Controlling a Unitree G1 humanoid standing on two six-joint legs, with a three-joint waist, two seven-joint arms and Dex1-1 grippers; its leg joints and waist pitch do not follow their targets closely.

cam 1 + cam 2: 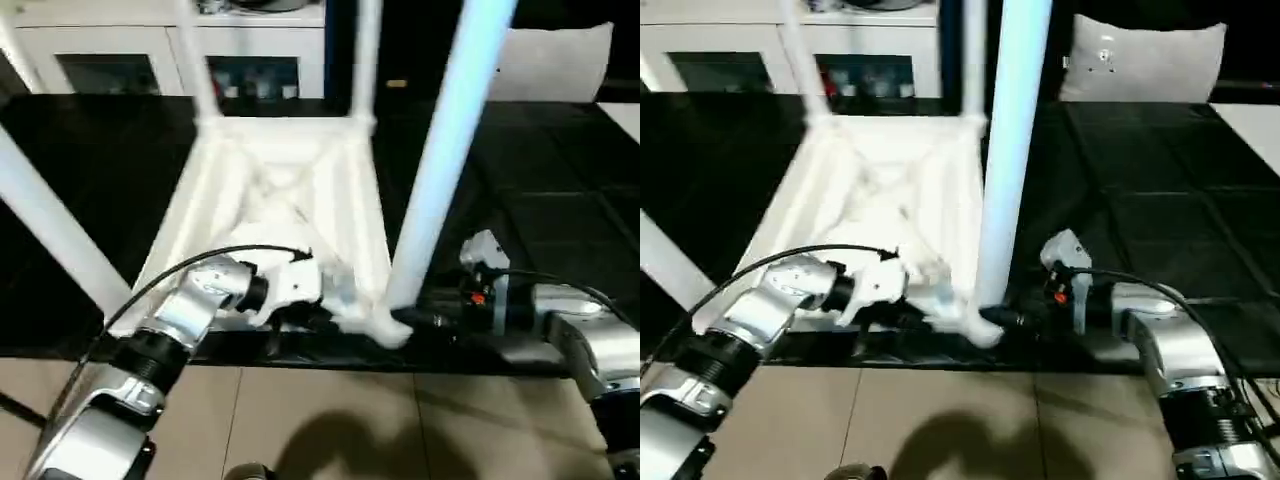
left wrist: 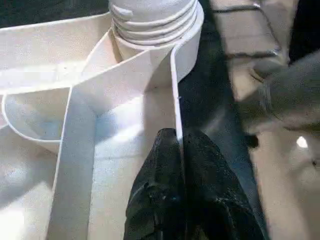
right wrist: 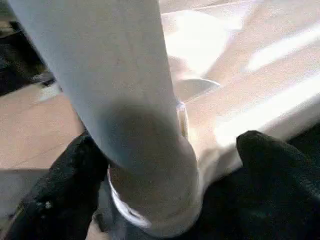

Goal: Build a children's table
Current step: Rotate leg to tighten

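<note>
Silver forearms filled the foreground of the head views, above a strip of tan floor [image 1: 330, 420]. Past them, on a black mat [image 1: 520, 190], the table top [image 1: 290, 200] lay upside down, ribs up, its near edge close to the mat's near edge. Four legs rose from its corners; the near right leg [image 1: 450, 150] stood tall and tilted slightly, seated in the near right corner socket [image 1: 385, 325]. The left end effector [image 1: 300, 318] sat at the top's near edge, and the right end effector [image 1: 1015, 320] reached in from the right to the base of that leg. Open mat lay to the right of the top and a white cabinet [image 1: 120, 50] stood behind it.

From the left wrist, the two black fingers [image 2: 160, 200] were pressed nearly together, pinching the thin upright rim [image 2: 176, 100] of the top between them. Just beyond stood the threaded foot of the leg in the socket [image 2: 155, 25], with dark mat beside the rim.

From the right wrist, the black fingers [image 3: 60, 190] stood wide apart, one on each side of the leg's [image 3: 125, 90] base; whether they pressed it I could not tell. The top's white surface spread behind, and tan floor showed on the other side.
</note>
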